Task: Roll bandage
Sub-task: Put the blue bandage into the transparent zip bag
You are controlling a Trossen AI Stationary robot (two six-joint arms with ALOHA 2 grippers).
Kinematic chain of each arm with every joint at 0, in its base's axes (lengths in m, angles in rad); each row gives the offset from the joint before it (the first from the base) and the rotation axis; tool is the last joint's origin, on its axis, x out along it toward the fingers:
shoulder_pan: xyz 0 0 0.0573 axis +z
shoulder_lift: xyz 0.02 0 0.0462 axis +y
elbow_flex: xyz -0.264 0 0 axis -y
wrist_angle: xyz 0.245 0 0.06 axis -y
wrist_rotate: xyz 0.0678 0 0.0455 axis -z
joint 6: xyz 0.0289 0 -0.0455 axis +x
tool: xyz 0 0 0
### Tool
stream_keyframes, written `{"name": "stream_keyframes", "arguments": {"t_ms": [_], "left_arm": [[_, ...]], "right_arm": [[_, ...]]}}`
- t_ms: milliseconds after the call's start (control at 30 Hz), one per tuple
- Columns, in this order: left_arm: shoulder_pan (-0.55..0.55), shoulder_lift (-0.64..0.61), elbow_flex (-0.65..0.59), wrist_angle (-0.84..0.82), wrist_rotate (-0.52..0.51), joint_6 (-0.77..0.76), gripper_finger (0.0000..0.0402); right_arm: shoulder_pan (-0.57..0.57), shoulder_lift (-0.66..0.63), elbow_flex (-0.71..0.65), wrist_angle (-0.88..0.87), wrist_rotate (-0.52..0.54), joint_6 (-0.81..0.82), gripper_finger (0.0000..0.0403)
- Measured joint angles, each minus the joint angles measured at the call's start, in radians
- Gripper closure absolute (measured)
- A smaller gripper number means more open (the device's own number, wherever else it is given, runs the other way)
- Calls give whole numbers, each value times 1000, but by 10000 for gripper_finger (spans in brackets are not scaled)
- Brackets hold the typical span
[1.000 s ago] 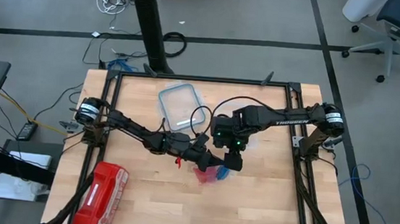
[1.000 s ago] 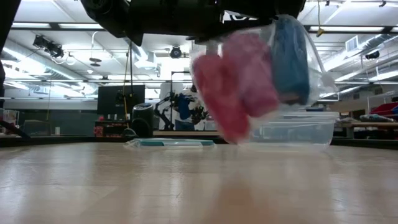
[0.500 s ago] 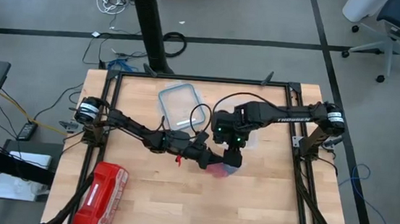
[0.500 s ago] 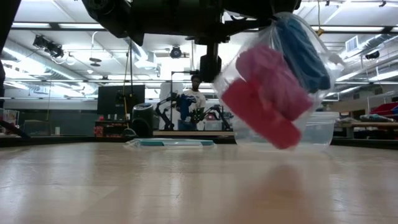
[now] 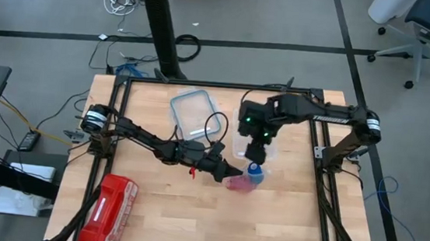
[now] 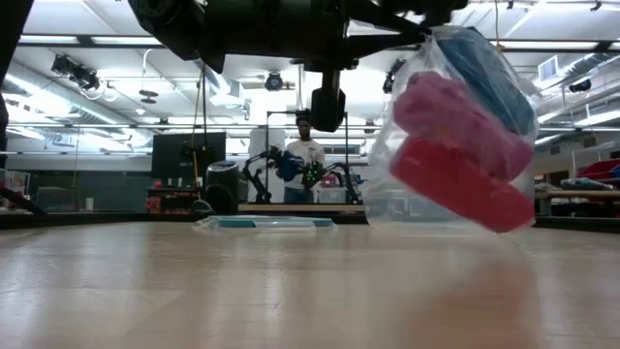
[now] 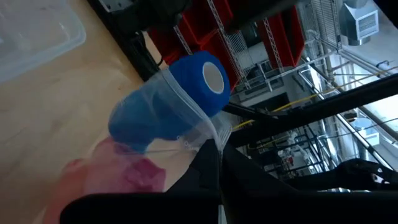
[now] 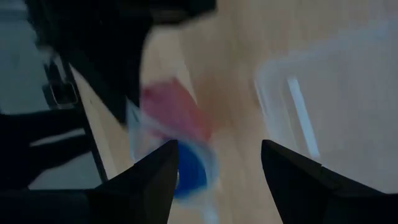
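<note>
A clear plastic bag [image 5: 246, 179] hangs above the table's middle. It holds the blue bandage roll [image 7: 186, 87], which pokes out of its mouth, and pink-red rolls [image 6: 455, 155] deeper inside. My left gripper [image 5: 230, 172] reaches in level from the table's left and is shut on the bag. My right gripper [image 5: 257, 151] stands open just beyond the bag toward the far edge, pointing steeply down and touching nothing. In its wrist view the bandage [image 8: 189, 171] lies between and beyond the open fingers. My left gripper pinches the bag's edge beside its open mouth [image 7: 210, 138] between its two shut fingers. They come in level from the table's left. The bag is lifted clear of the table and hangs tilted, with the blue roll uppermost [image 6: 484, 68] and the pink-red rolls below.
A clear plastic container [image 5: 244, 139] stands under my right gripper, and its lid [image 5: 191, 112] lies at the far middle. A red plastic-wrapped pack [image 5: 110, 209] sits at the near left corner. A person [image 6: 305, 155] stands in the room beyond the table.
My right gripper has risen from over the bag and gone toward the table's far edge, staying open. The bag has swung toward the table's right and tipped, so the blue roll now shows at its mouth. My left gripper has kept its hold.
</note>
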Motion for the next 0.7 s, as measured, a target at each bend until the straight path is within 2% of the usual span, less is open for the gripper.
{"name": "stream_keyframes", "arguments": {"t_ms": [200, 367, 700], "left_arm": [[1, 0, 0, 1, 0, 0, 398], [10, 0, 0, 1, 0, 0, 398], [13, 0, 0, 10, -1, 0, 398]], "right_arm": [[-8, -25, 0, -178, 40, -41, 175], [18, -19, -5, -163, 47, -44, 175], [48, -18, -125, -65, 48, -5, 175]]}}
